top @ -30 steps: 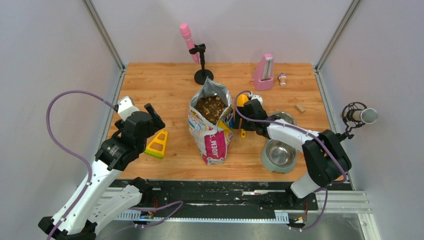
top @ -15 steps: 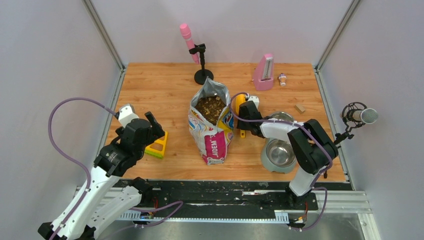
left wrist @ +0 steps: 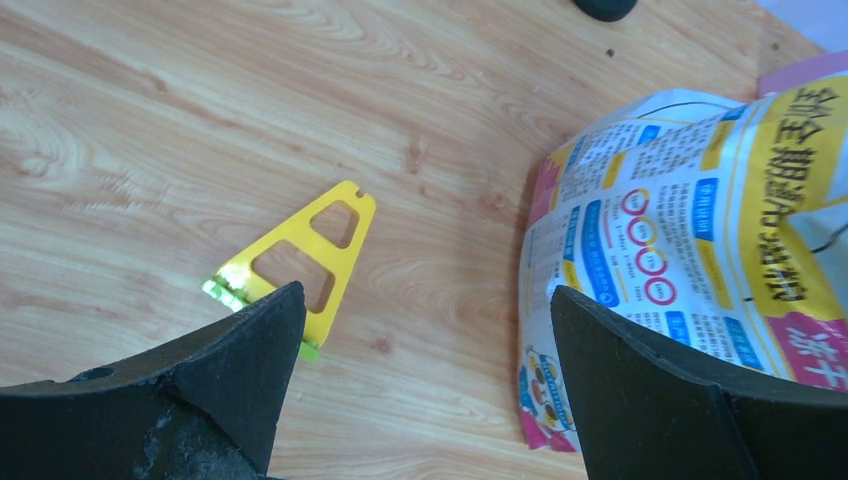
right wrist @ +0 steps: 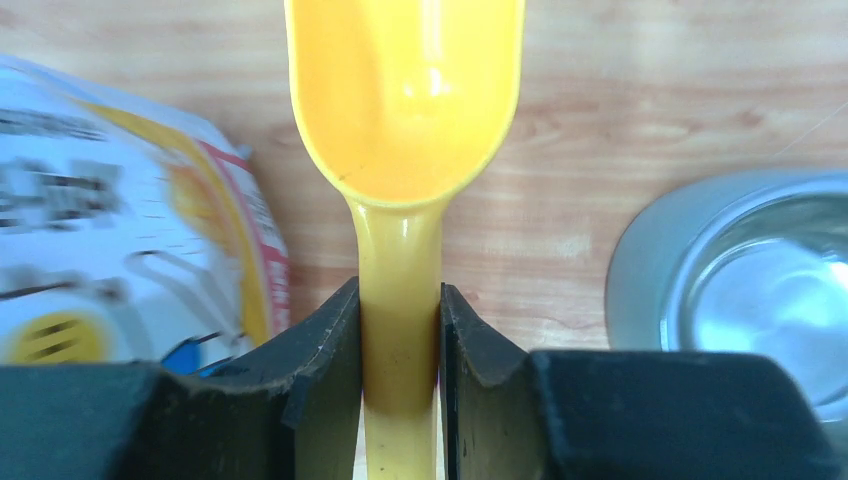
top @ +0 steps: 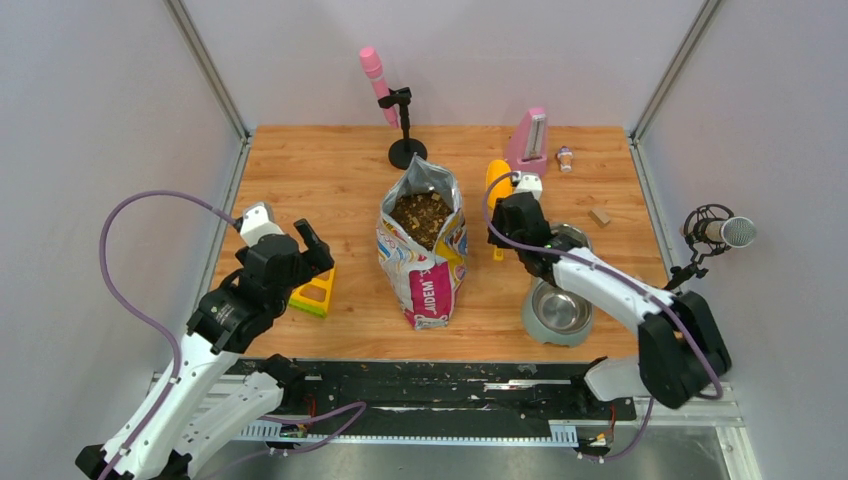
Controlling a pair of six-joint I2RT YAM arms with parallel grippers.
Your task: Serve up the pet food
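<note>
The pet food point(top: 422, 213) is brown kibble filling the open top of a printed bag point(top: 428, 280) standing mid-table. My right gripper point(top: 500, 215) is shut on the handle of an empty yellow scoop point(top: 497, 178), held just right of the bag. In the right wrist view the scoop point(right wrist: 405, 90) runs straight out from the right gripper point(right wrist: 400, 300), both fingers pressed on its handle. The bag point(right wrist: 110, 250) is left of it and a steel bowl point(right wrist: 760, 270) to the right. My left gripper point(top: 305, 245) hangs open over bare wood point(left wrist: 425, 300), left of the bag point(left wrist: 690, 250).
A grey feeder with steel bowls point(top: 558, 308) sits front right. A yellow triangular piece point(top: 315, 288) lies beside the left gripper. At the back stand a pink microphone point(top: 377, 75), a pink metronome point(top: 527, 145) and a small bottle point(top: 565, 157). A small block point(top: 600, 216) lies right.
My right gripper closed on the scoop's handle and carried it up a little, still beside the bag. The left arm shifted slightly and stayed open.
</note>
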